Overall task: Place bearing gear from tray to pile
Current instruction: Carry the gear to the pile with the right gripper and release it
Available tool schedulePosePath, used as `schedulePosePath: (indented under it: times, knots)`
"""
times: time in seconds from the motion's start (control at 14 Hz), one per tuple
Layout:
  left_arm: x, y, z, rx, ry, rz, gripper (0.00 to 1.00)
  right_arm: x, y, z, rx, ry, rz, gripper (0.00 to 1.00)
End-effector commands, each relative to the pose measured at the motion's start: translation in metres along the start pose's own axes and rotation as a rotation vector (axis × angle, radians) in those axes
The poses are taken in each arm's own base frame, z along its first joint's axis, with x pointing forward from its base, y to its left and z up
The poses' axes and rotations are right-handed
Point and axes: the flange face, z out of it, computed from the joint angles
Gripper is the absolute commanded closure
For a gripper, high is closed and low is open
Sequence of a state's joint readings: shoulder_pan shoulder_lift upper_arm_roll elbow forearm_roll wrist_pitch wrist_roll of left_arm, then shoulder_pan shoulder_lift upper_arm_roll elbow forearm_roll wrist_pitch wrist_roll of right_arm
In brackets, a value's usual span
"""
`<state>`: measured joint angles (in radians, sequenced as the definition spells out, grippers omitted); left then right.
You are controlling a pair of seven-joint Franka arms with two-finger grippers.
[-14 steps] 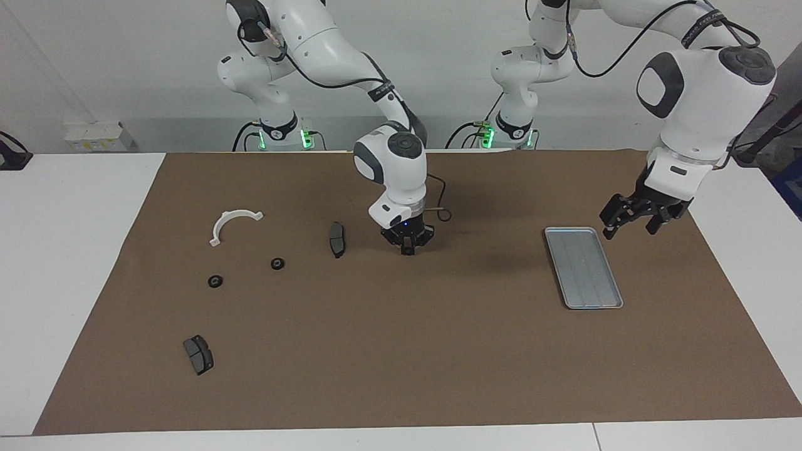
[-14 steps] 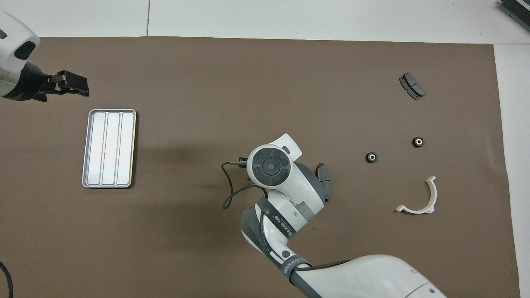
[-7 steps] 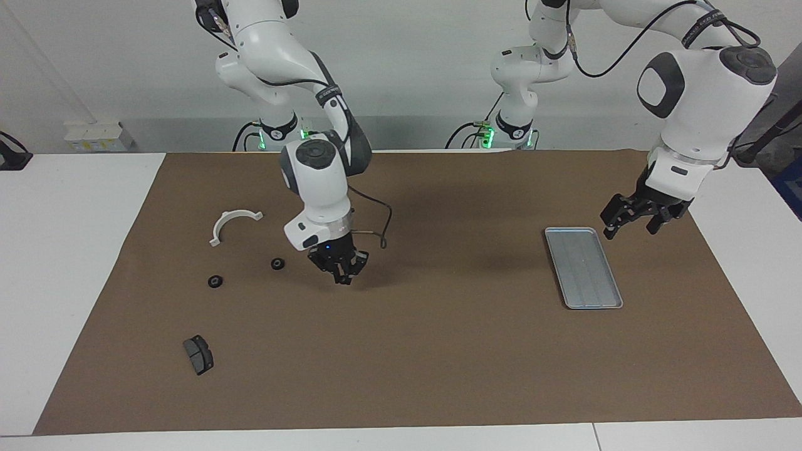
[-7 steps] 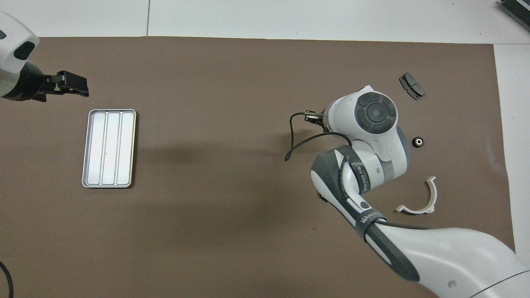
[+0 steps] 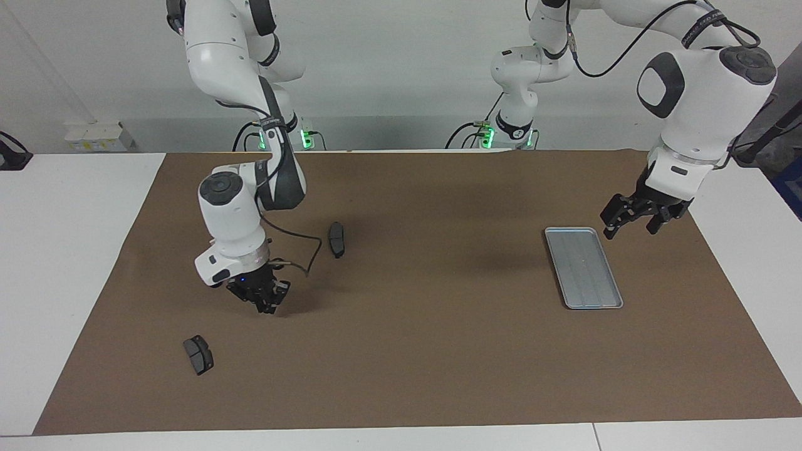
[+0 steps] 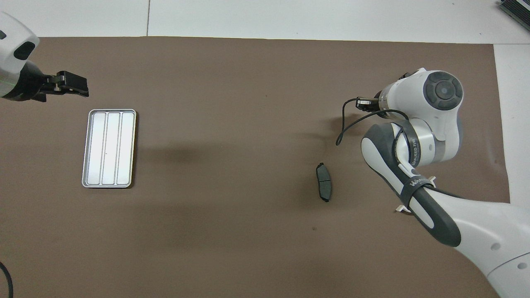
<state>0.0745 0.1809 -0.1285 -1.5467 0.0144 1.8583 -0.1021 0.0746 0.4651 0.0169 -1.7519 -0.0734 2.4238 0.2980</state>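
The silver tray [image 5: 583, 267] lies toward the left arm's end of the mat with nothing on it; it also shows in the overhead view [image 6: 108, 147]. My left gripper [image 5: 631, 225] hangs open and empty high up by the tray's end farthest from the robots, and waits. My right gripper [image 5: 265, 303] is low over the mat in the pile area. I cannot see whether it holds anything. The pile's two dark brake pads [image 5: 337, 238] [image 5: 198, 354] lie on either side of it. The right arm hides the bearing gears. It also hides nearly all of the white bracket [image 6: 431, 179].
A brown mat [image 5: 438, 351] covers the table, with white table surface at both ends. The right arm's wrist and its loose black cable [image 5: 301, 241] stand over the pile area. One brake pad shows in the overhead view [image 6: 324, 187].
My right gripper has swept from mid-mat toward the right arm's end, over the pile, covering the two bearing gears and the white bracket. The left arm and tray have not moved.
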Motion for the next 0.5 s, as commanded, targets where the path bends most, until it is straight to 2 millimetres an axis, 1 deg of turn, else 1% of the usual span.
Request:
schedulePosePath:
  times: [0.0, 0.07, 0.14, 0.21, 0.28, 0.36, 0.43]
  knots:
    - [-0.008, -0.002, -0.004, -0.009, 0.006, -0.005, 0.00, 0.029, 0.015, 0.018, 0.006, 0.023, -0.002, 0.91]
    - [-0.008, -0.002, -0.004, -0.009, 0.006, -0.005, 0.00, 0.031, 0.025, 0.023, 0.003, 0.020, -0.004, 0.75]
    - [-0.008, -0.002, -0.005, -0.009, 0.008, -0.005, 0.00, 0.032, 0.030, 0.023, 0.006, 0.022, -0.011, 0.34]
    - [-0.008, -0.003, -0.004, -0.009, 0.007, -0.007, 0.00, 0.032, 0.032, 0.023, 0.008, 0.022, -0.007, 0.00]
    - [-0.008, -0.002, -0.004, -0.009, 0.006, -0.005, 0.00, 0.033, 0.033, 0.021, 0.017, 0.023, 0.005, 0.00]
    - [-0.009, -0.002, -0.003, -0.008, 0.000, 0.000, 0.00, 0.034, 0.032, 0.013, 0.021, 0.029, 0.005, 0.00]
    - [-0.010, -0.002, -0.002, -0.008, -0.003, 0.006, 0.00, 0.036, 0.030, -0.002, 0.022, 0.036, 0.001, 0.00]
